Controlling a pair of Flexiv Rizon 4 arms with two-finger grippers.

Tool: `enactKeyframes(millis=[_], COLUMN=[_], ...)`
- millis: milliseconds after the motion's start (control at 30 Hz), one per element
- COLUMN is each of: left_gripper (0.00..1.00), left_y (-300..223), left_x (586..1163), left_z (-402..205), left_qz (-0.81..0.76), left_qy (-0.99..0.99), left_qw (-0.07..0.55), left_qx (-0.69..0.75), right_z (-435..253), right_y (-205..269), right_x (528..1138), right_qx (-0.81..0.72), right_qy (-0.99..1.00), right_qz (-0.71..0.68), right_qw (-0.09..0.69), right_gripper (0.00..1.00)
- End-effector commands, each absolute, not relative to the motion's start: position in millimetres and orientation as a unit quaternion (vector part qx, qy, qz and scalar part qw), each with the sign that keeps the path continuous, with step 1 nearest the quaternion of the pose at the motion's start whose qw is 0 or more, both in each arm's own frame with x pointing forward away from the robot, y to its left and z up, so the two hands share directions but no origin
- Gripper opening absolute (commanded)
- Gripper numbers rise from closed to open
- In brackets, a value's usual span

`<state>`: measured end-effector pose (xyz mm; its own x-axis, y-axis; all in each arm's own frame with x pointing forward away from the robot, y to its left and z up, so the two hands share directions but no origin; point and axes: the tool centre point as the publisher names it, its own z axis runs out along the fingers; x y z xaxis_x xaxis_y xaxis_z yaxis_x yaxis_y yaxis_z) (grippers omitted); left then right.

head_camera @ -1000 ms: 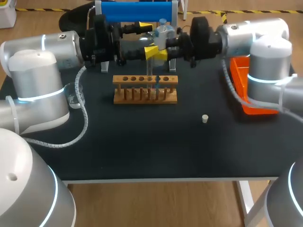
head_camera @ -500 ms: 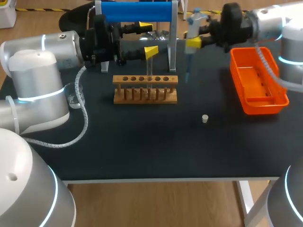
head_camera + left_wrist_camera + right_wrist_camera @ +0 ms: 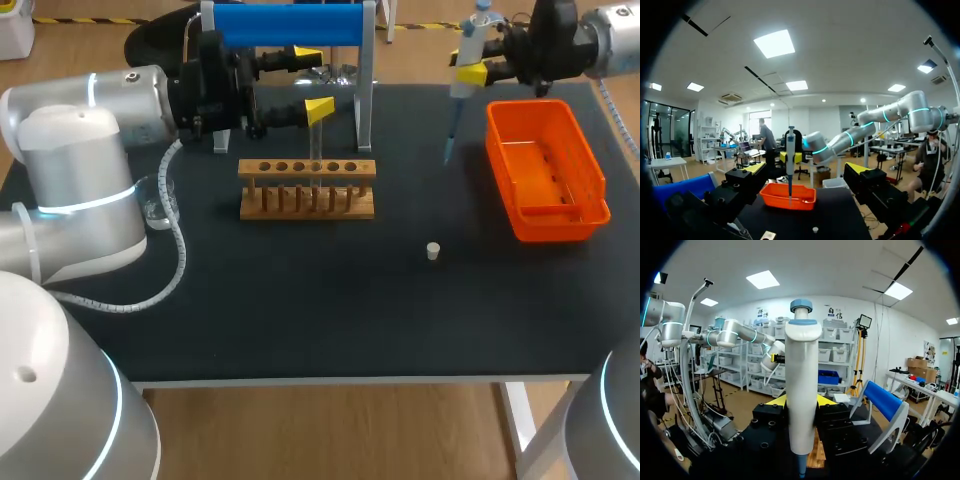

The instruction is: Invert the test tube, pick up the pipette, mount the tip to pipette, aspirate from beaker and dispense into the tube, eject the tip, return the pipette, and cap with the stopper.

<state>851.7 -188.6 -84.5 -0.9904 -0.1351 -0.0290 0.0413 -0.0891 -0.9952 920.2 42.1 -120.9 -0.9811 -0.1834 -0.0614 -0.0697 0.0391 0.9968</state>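
- The stopper lay loose on the table, well apart from both pairs of fingers and nearer the front edge than either. Capping, the last step, was not yet done.
- The test tube stood upright in the wooden rack, just under the near finger of the left gripper. That gripper's fingers stood wide apart and held nothing. The inverting looked finished. Whether the tube held liquid could not be told.
- The glass beaker sat to the left of the left gripper's fingers, beside that arm.
- The orange bin lay below and just beside the right gripper.
- That gripper's fingers were clamped on the pipette, one yellow pad on each side of the body. The pipette hung upright below them, and its tip was still mounted. The tip pointed down just outside the bin's wall, not over its inside.
- Picking up and mounting were plainly done. With the pipette so far from tube and beaker, aspirating and dispensing were probably done too, and ejecting the tip seemed the step in hand.
- The blue stand, beyond the left gripper's fingers, carried no pipette, so the return was also left.
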Motion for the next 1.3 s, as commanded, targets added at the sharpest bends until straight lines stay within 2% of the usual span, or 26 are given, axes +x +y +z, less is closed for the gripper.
enactKeyframes(millis=[33,467,967,1300], left_gripper=[1.00,1.00,1.00,1.00], left_y=[-189,-189,-189,-189], left_x=[852,852,852,852], left_z=[-85,-85,-85,-85], left_qz=[-0.737,-0.737,-0.737,-0.737], left_qy=[0.672,0.672,0.672,0.672], left_qw=[0.060,0.060,0.060,0.060], left_qx=[-0.035,-0.035,-0.035,-0.035], right_z=[-120,-120,-99,-98], right_y=[42,34,-91,-137], right_x=[920,923,946,956], right_qx=[0.088,0.087,0.054,0.043], right_qy=[-0.721,-0.723,-0.703,-0.708], right_qz=[-0.686,-0.685,-0.709,-0.705], right_qw=[0.042,0.033,0.000,-0.008], right_gripper=[0.00,0.00,0.00,0.00])
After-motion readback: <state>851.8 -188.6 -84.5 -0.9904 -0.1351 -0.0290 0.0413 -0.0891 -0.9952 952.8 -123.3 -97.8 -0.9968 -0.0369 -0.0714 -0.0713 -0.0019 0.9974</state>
